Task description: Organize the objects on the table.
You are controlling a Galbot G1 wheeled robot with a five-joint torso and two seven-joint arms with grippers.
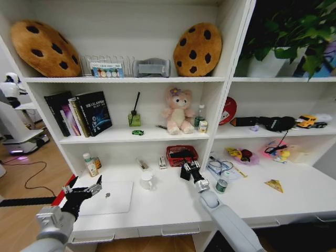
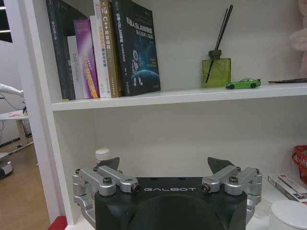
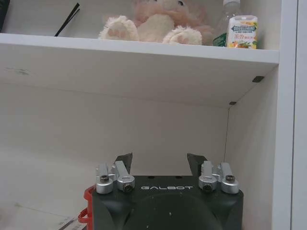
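1. The long white desk with shallow drawers (image 1: 294, 197) spans the lower half of the head view.
2. The thin silver laptop (image 1: 107, 198) lies flat at lower left, long axis left-right.
3. The left gripper (image 1: 84, 191), fingers spread and empty, hangs just left of the laptop, the nearer arm.
4. The right gripper (image 1: 189, 169), fingers spread, sits at frame centre, just in front of the small red basket (image 1: 181, 155).

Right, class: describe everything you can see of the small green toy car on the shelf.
The green toy car is a tiny, glossy, bright green sports-car model that looks like painted metal or plastic, with dark wheels and windows. It stands upright on its wheels on the white middle shelf, side-on in the left wrist view, next to the green reed-diffuser bottle. Nothing grips it.
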